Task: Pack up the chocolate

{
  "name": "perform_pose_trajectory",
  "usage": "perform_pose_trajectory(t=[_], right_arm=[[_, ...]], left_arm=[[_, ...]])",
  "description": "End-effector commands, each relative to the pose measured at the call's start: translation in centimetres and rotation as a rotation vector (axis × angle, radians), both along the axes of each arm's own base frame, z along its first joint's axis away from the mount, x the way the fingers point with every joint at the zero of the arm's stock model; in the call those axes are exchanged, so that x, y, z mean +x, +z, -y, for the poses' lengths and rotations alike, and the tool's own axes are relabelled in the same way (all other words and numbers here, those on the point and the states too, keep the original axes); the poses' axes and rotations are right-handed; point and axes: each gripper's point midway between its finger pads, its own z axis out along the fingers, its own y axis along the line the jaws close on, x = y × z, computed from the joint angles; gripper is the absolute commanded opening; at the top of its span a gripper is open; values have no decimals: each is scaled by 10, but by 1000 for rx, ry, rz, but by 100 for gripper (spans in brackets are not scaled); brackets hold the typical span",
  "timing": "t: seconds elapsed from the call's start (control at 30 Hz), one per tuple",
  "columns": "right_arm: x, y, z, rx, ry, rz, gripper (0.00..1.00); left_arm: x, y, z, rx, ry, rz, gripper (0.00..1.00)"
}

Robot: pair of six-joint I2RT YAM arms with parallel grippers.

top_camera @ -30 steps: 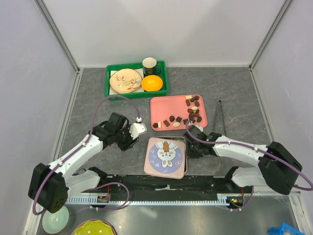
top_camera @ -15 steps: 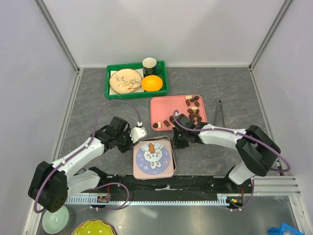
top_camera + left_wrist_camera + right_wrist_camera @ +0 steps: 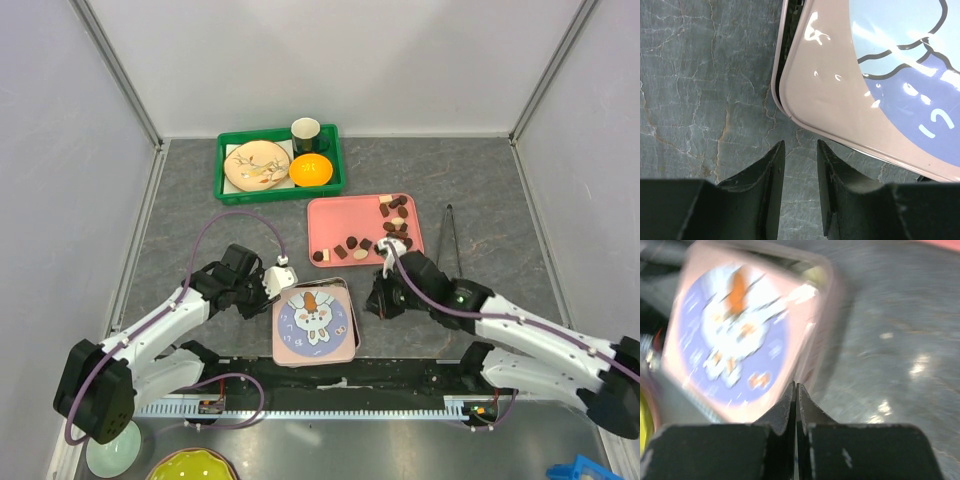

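The chocolate, mostly dark brown pieces with a few cream ones, lies on a pink tray (image 3: 330, 215), in one cluster at the back right (image 3: 397, 225) and a row at the front (image 3: 345, 250). A pink tin with a rabbit lid (image 3: 315, 322) sits in front of the tray, and the lid lies slightly askew on it. My left gripper (image 3: 274, 287) is at the tin's left edge. In the left wrist view the gripper (image 3: 800, 145) is open by a narrow gap and empty, just short of the lid's corner (image 3: 840, 85). My right gripper (image 3: 377, 300) is shut and empty by the tin's right side (image 3: 740, 340).
Black tongs (image 3: 450, 240) lie right of the tray. A green basket (image 3: 228, 170) at the back holds a plate, an orange bowl and a dark cup. Two bowls (image 3: 110, 450) sit at the near left corner, and a blue object is at the near right.
The tin slid left and now rests there. My right arm rose by the tin's right side. My left gripper edged toward the tin.
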Motion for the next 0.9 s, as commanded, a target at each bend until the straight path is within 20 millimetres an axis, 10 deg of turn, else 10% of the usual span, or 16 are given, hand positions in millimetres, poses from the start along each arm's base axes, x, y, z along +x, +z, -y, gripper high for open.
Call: perform_pose_trajectory(t=[0.0, 0.47, 0.87], right_arm=[[-72, 10, -20, 93, 393, 61, 0], [-172, -13, -54, -26, 871, 98, 0], [-125, -57, -89, -191, 623, 448, 0]], left_arm=[[3, 8, 8, -40, -19, 13, 38], [15, 19, 10, -34, 12, 29, 38], [18, 28, 11, -46, 31, 37, 38]])
